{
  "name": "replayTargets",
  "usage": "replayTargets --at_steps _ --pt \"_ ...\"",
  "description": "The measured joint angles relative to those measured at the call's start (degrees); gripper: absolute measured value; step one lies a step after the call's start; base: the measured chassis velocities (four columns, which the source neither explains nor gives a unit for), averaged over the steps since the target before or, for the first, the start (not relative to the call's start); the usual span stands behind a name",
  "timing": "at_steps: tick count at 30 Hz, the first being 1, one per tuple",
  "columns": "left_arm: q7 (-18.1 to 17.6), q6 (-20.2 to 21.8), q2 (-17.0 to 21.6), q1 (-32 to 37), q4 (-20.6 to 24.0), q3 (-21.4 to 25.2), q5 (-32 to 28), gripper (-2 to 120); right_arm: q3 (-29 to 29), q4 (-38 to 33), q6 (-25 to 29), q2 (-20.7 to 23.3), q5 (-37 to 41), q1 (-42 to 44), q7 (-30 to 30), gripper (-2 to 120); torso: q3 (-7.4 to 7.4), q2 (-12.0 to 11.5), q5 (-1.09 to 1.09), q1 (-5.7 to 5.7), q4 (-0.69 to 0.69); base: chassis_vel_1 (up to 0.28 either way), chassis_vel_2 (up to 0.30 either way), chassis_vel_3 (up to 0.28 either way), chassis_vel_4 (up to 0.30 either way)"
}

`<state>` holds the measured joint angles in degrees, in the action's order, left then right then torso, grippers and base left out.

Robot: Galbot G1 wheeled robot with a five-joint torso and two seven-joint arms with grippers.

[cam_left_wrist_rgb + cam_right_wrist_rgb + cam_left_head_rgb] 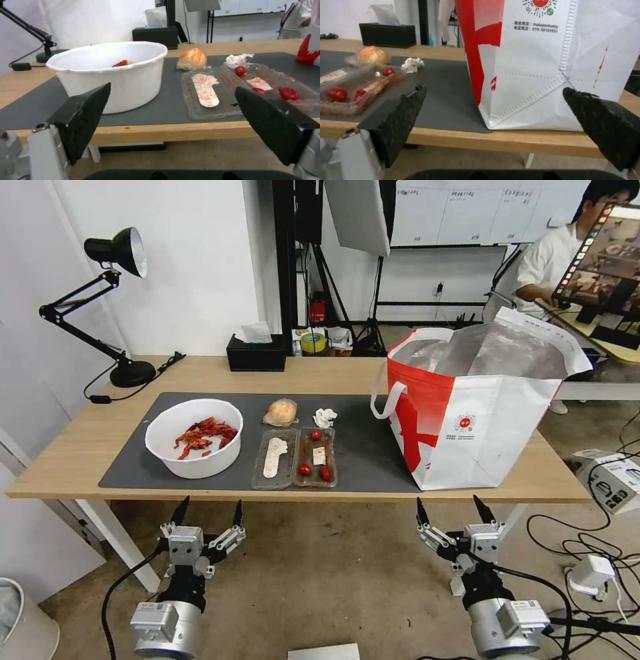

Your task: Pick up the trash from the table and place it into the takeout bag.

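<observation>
1. The tabletop (320, 373) is light wood; its mat (367, 447) is dark grey.
2. The bowl (195, 437) is white, its shells (203, 435) red.
3. The clear tray (294, 458) carries red tomatoes (305, 469).
4. The tissue (325, 417) is white, the wrapped lump (281, 412) orange.
5. The takeout bag (477, 427) is white and red, silver-lined, with a round red logo (465, 423).
6. The tissue box (256, 356) is black.
7. Both pincers' fingers (86, 117) are black.

White painted wall (193, 267) behind; bare concrete floor (320, 587) below; black articulated desk lamp (110, 280) at far left corner.
</observation>
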<state>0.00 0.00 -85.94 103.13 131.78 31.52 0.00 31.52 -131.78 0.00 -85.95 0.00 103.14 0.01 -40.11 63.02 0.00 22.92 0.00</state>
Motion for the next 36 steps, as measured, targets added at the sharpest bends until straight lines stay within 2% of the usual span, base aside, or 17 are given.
replayTargets --at_steps 6,8,9,11,12,14,15,17,18,21,22,36 --pt "0.26 -0.87 -0.22 -0.78 -0.39 0.54 -0.39 100 0.04 0.41 0.33 0.34 -0.05 -0.91 0.27 100 0.00 0.00 0.00 -0.01 -0.01 0.000 0.000 0.000 0.000" --pt "1.49 -5.28 -1.33 -4.24 -2.17 2.97 -2.15 100 0.48 2.43 2.23 1.89 -0.53 -5.02 1.84 100 0.00 0.00 0.01 -0.01 0.00 0.000 0.000 0.000 0.000" --pt "1.49 -5.28 -1.33 -4.24 -2.17 2.97 -2.15 100 0.48 2.43 2.23 1.89 -0.53 -5.02 1.84 100 0.00 0.00 0.01 -0.01 0.00 0.000 0.000 0.000 0.000" --pt "3.07 -10.23 -2.61 -8.16 -4.17 5.70 -4.13 100 0.99 4.84 4.45 3.67 -1.15 -9.80 3.75 100 -0.01 0.00 0.01 0.01 0.00 0.000 0.000 0.000 0.000" --pt "3.07 -10.23 -2.61 -8.16 -4.17 5.70 -4.13 100 0.99 4.84 4.45 3.67 -1.15 -9.80 3.75 100 -0.01 0.00 0.01 0.01 0.00 0.000 0.000 0.000 0.000" --pt "4.78 -15.62 -4.02 -12.42 -6.38 8.71 -6.34 100 1.55 7.48 6.95 5.65 -1.82 -15.03 5.81 100 -0.01 -0.01 0.01 0.01 0.00 0.000 0.000 0.000 0.000" --pt "4.78 -15.62 -4.02 -12.42 -6.38 8.71 -6.34 100 1.55 7.48 6.95 5.65 -1.82 -15.03 5.81 100 -0.01 -0.01 0.01 0.01 0.00 0.000 0.000 0.000 0.000" --pt "6.68 -20.35 -5.11 -15.82 -8.48 11.07 -8.55 100 2.07 10.01 9.31 7.53 -2.45 -20.04 7.81 100 -0.01 -0.01 0.02 0.01 0.00 0.000 0.000 0.000 0.000" --pt "7.85 -21.43 -5.34 -16.20 -9.31 11.25 -9.34 100 2.29 11.39 10.96 8.07 -2.67 -21.71 7.84 100 -0.01 -0.01 -0.03 0.02 0.03 0.000 0.000 0.000 0.000" --pt "9.44 -22.09 -5.42 -16.00 -9.72 11.47 -9.96 100 2.15 13.02 12.62 8.32 -2.81 -22.31 6.90 100 -0.02 -0.02 0.05 0.02 0.00 0.000 0.000 0.000 0.000" --pt "10.25 -22.23 -5.44 -15.70 -9.77 11.45 -10.03 100 2.07 13.21 13.01 8.37 -2.82 -22.40 6.63 100 -0.01 -0.01 0.00 0.01 0.00 0.000 0.000 0.000 0.000" --pt "13.21 -21.95 -5.41 -14.39 -8.89 10.38 -9.46 100 1.30 13.08 13.44 8.64 -0.49 -22.06 5.08 100 0.00 0.00 0.00 0.00 0.00 0.000 0.000 0.000 0.000"
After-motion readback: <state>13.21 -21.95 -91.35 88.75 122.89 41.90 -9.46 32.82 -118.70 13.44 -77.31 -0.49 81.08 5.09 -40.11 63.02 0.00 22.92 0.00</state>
